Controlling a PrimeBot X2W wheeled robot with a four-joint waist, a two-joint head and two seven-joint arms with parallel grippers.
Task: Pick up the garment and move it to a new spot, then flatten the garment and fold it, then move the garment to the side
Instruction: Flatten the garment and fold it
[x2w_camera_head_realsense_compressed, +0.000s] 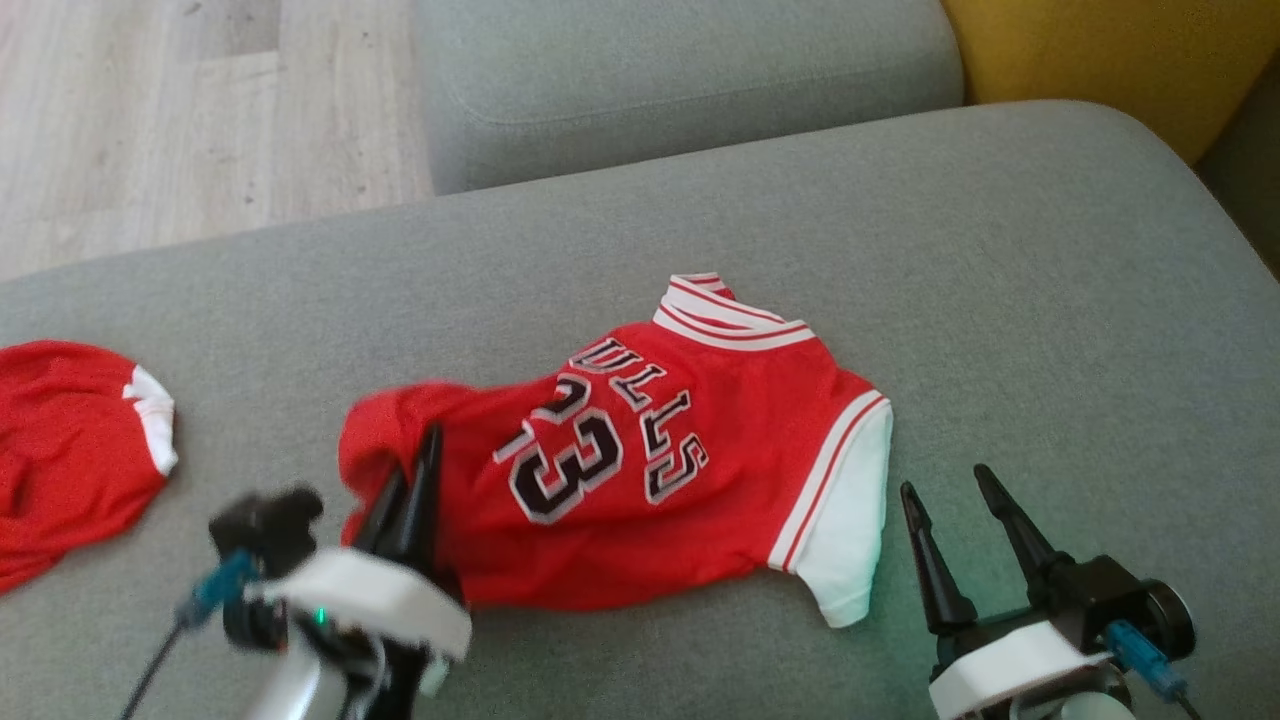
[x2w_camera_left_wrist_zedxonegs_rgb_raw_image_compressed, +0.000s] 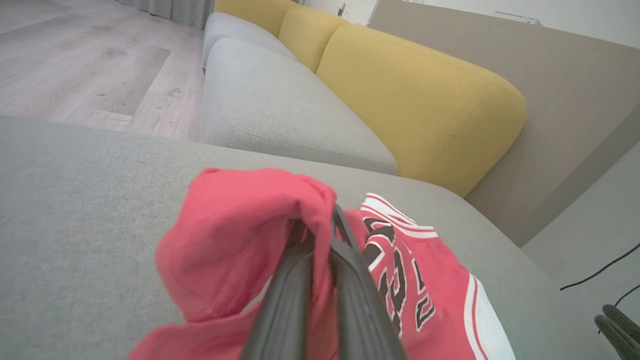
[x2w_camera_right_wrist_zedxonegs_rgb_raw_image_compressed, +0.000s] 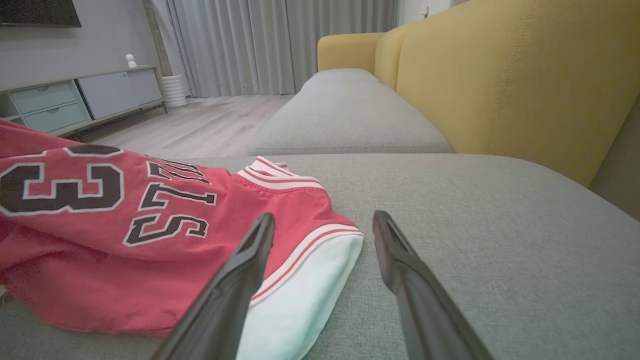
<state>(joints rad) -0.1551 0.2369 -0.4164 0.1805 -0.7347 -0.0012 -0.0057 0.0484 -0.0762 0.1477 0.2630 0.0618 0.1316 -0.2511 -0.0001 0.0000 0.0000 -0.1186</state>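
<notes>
Item under task: a red mesh basketball jersey (x2w_camera_head_realsense_compressed: 640, 450) with white striped trim and black numerals. It lies near the middle of the grey woven seat cushion (x2w_camera_head_realsense_compressed: 1050, 300), print upward, collar toward the cushion's far edge, and its left end is bunched and raised.

Left gripper (x2w_camera_head_realsense_compressed: 428, 445): fingers closed on that bunched red fold, above the cushion's near-left part. Right gripper (x2w_camera_head_realsense_compressed: 945, 480): fingers spread apart and holding nothing, at the cushion's near-right, just beside the jersey's white sleeve.

Risks, as judged:
- the pinch takes a loose fold, not a hem; thin, slick fabric may slide out under a pull;
- with only the left end held, the free end would drag across the coarse cushion weave and crease further;
- the right fingers, lowered without care, may snag the weave or trap only the sleeve's top layer;
- a second red garment with white trim (x2w_camera_head_realsense_compressed: 70, 440) lies at the cushion's left edge; a sideways move could tangle the two.

Materials: the jersey is limp, light and easily wrinkled; the cushion is firm, matte and rounded at its edges.
</notes>
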